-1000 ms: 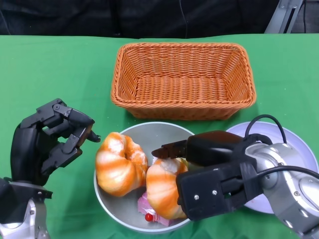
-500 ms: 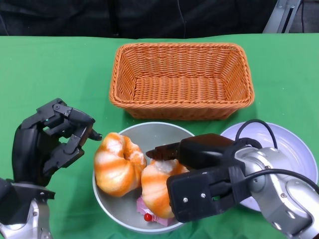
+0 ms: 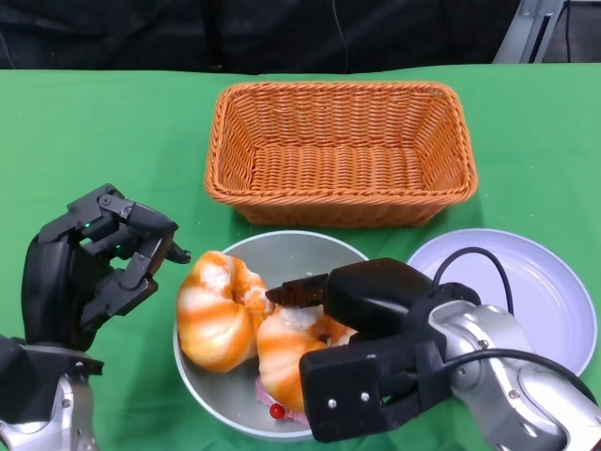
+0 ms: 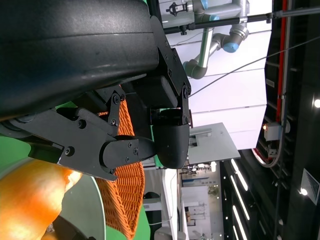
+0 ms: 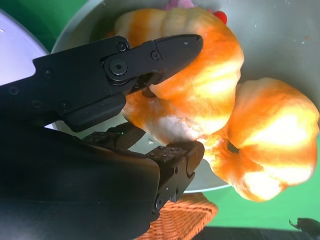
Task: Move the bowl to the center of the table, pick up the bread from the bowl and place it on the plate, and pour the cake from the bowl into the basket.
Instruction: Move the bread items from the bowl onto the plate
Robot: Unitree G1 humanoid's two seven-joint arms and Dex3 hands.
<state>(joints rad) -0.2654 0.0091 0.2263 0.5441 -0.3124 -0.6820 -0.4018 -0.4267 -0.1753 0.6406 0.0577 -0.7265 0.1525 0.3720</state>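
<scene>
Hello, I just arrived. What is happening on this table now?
The robot's right hand is closing around one of two orange breads in the grey bowl, with a pink cake under it. The left hand hovers beside the bowl, holding nothing. The purple plate and the wicker basket hold nothing yet.

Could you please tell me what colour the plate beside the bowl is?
The plate is pale lavender, almost white; the head view shows it best.

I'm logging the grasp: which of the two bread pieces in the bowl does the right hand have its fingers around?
The bread nearer the plate, which the right hand is still closing around; the other bread, toward the left hand, lies untouched.
</scene>
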